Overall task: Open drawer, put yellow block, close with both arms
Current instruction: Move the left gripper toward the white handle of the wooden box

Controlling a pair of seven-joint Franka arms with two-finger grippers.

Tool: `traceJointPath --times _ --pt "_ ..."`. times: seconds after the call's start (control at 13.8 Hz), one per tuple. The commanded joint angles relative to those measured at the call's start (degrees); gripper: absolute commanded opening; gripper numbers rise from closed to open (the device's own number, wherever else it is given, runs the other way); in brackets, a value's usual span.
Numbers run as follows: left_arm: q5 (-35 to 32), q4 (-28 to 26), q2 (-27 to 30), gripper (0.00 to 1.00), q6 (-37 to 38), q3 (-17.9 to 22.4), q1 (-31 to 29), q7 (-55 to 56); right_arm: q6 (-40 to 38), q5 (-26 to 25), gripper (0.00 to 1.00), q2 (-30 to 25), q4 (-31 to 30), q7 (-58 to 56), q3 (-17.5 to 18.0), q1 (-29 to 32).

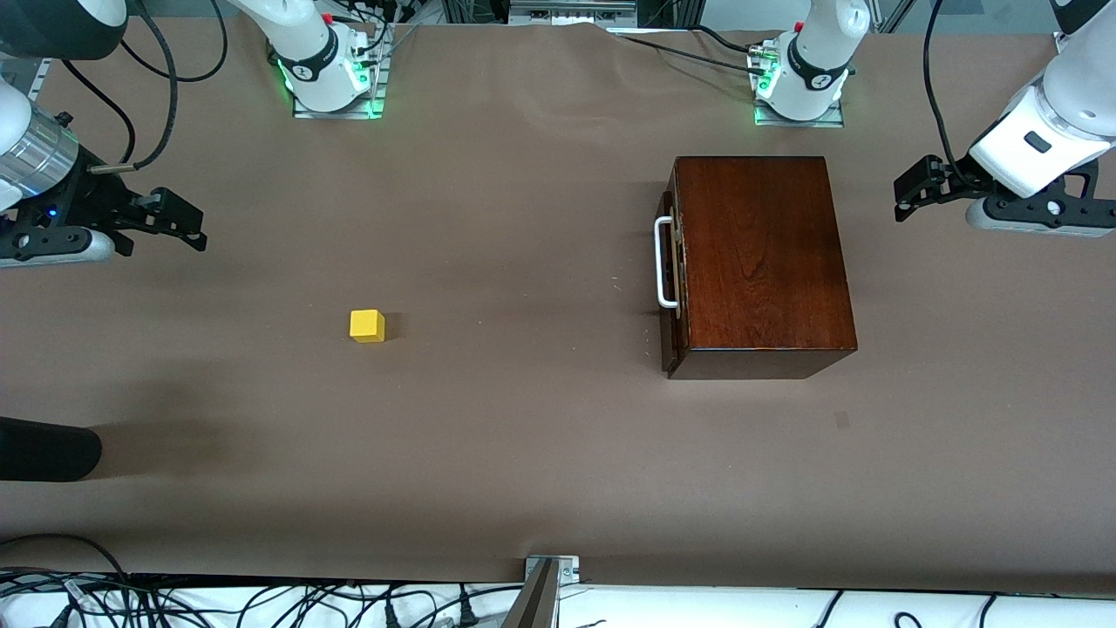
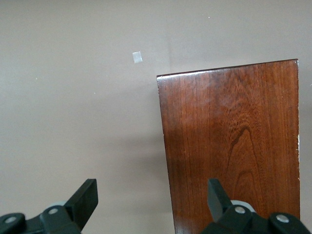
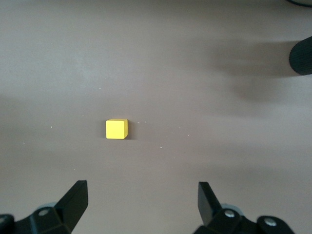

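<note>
The dark reddish-brown wooden box (image 1: 758, 262) stands toward the left arm's end of the table. Its drawer (image 1: 672, 336) is shut, and the white bar handle (image 1: 663, 262) faces the right arm's end. The yellow block (image 1: 367, 325) lies on the table toward the right arm's end. My left gripper (image 1: 902, 196) is open and empty, up beside the box on the side away from the handle; the left wrist view shows it (image 2: 151, 197) over the box top's edge (image 2: 234, 146). My right gripper (image 1: 193, 225) is open and empty above the table, with the block (image 3: 117, 128) ahead of it (image 3: 141, 195).
The table is covered in brown paper (image 1: 523, 419). A black rounded object (image 1: 44, 449) pokes in at the right arm's end, nearer the front camera; it also shows in the right wrist view (image 3: 302, 56). A small pale patch (image 1: 841, 419) marks the paper near the box.
</note>
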State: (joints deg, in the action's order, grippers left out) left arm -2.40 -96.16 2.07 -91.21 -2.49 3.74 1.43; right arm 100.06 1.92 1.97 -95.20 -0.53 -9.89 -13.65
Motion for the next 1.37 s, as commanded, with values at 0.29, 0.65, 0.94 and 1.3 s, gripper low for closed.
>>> traceJointPath --times 0.29,0.65,0.94,1.3 --pt "-0.15 1.77 -0.66 1.0 1.29 -0.5 0.13 0.32 -0.57 -0.42 1.0 0.67 1.16 -0.7 0.14 0.38" --pt "-0.32 1.86 -1.62 1.0 3.31 -0.59 0.3 0.5 -0.48 -0.42 1.0 0.67 1.24 -0.79 0.14 0.38" --pt "-0.24 1.77 -1.89 1.0 4.55 -0.5 0.13 -1.51 -0.39 -0.42 1.0 0.67 1.24 -0.79 0.14 0.38" --pt "0.38 1.68 -3.12 1.0 4.11 -3.3 2.14 -1.35 -0.31 -0.33 1.0 0.67 1.33 -0.79 0.14 0.38"
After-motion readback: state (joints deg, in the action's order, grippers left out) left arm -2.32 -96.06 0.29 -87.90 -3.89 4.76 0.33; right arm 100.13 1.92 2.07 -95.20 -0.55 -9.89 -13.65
